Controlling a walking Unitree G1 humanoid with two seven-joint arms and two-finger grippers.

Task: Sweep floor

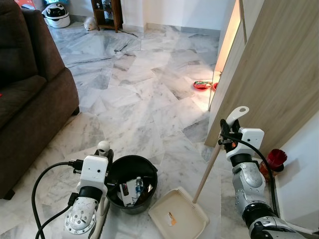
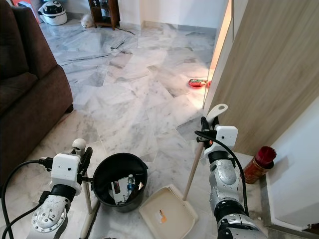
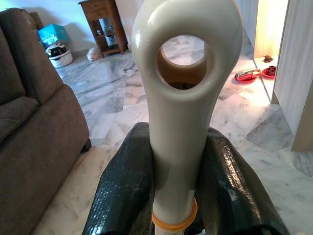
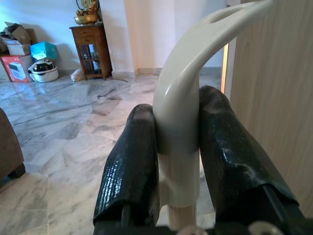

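A black bucket (image 1: pixel 132 184) stands on the marble floor (image 1: pixel 144 99) between the two arms. It holds mixed litter, including a small plastic bottle (image 1: pixel 139 185) and some paper or card pieces. Just beside the bucket, toward the robot's right, a cream dustpan (image 1: pixel 178 216) lies flat on the floor. A small orange-and-dark scrap (image 1: pixel 171 219) rests in its tray.

The left gripper (image 3: pixel 175 191) is clamped on the cream top of a broom handle (image 3: pixel 180 112). The handle end has a hanging hole and stands upright above and just beside the bucket's rim. The left arm is bent, with the wrist well above the bucket rim.

The right gripper (image 4: pixel 178 161) is clamped on the curved cream cap of the dustpan handle (image 1: pixel 206 172). This wooden pole slants down to the dustpan's rear edge. The right forearm is raised near a wood-panel wall (image 1: pixel 279 69).

A brown sofa (image 1: pixel 30 94) sits along the floor's left edge. A red dish (image 1: pixel 202 85) lies by the lit doorway.
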